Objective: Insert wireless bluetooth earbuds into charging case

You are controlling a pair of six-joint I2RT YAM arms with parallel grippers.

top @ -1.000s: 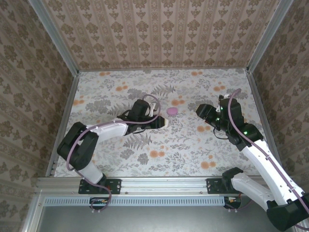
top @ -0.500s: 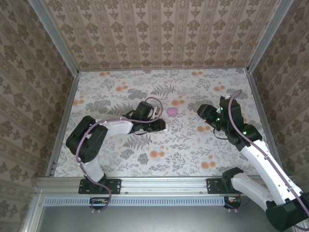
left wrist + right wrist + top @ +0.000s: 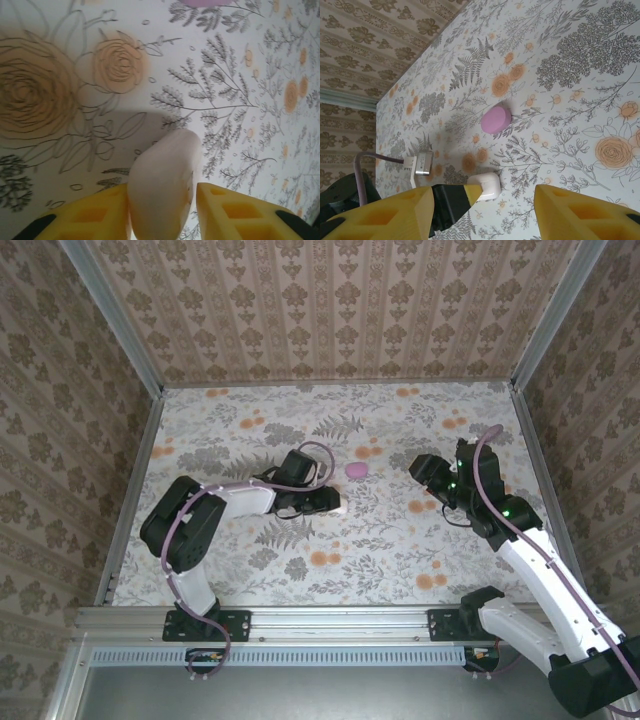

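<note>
The charging case (image 3: 162, 190) is a glossy white pebble between my left gripper's (image 3: 162, 215) yellow fingers. It leans on the left finger, and a thin strip of table shows between it and the right finger (image 3: 235, 215). In the top view the case (image 3: 336, 506) rests on the table at the left gripper's (image 3: 330, 502) tip. In the right wrist view the case (image 3: 485, 186) lies flat with one left finger against it. My right gripper (image 3: 416, 468) hovers to the right, open, nothing between its fingers (image 3: 405, 215). The earbuds are hidden from me.
A pink round disc (image 3: 356, 470) lies on the flowered table just beyond the case, also seen from the right wrist as the disc (image 3: 496, 120). Patterned walls close the table (image 3: 400, 550) in at the back and both sides.
The left arm's elbow has swung right, and its gripper tip with the case has slid slightly toward the near edge. The right arm has barely moved.
</note>
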